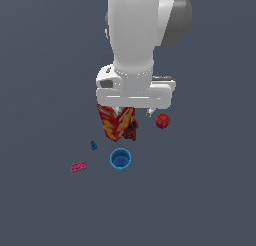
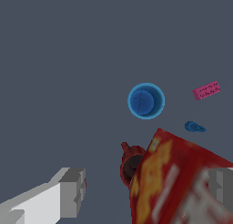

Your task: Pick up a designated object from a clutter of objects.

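The gripper [image 2: 148, 196] hangs with its jaws wide apart above the cracker box [image 1: 115, 121], holding nothing; the pink brick [image 1: 78, 166] lies well apart, left of the blue cup [image 1: 120, 159].

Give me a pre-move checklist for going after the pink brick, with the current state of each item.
1. Pink brick in view, lying flat on the floor: ok.
2. Brick clear of neighbours: apart from the small blue toy and blue cup: ok.
3. End effector empty, fingers spread: ok.
4. End effector above the brick: not ok, it hangs over the cracker box and mug.
5. Fingers lined up across the brick's narrow sides: cannot tell.
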You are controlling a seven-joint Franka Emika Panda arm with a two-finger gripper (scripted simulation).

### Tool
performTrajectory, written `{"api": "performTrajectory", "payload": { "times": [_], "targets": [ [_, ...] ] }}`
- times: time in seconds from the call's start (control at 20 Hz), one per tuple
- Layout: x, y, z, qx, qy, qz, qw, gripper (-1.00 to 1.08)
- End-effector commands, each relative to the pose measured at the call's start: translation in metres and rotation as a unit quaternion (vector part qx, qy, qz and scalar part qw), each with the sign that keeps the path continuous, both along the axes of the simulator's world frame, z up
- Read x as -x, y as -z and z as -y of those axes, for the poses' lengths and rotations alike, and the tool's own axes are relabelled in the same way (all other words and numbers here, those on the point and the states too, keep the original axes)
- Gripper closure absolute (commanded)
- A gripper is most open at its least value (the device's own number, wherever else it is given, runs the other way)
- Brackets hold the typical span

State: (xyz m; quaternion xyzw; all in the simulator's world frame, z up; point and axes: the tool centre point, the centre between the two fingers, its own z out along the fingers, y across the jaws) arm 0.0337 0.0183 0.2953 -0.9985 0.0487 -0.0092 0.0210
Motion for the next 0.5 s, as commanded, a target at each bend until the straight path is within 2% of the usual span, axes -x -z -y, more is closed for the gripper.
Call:
{"api": "performTrajectory", "payload": {
  "times": [0.0,0.25,0.45],
  "targets": [
    [-0.009,0.011,0.012,-0.003,0.034,-0.002,0.9994,-0.92],
    [-0.032,0.041,0.044,-0.009,0.123,-0.008,0.9923,-0.92],
    [-0.05,0.072,0.077,-0.012,0.206,-0.012,0.9784,-0.92]
  ]
}}
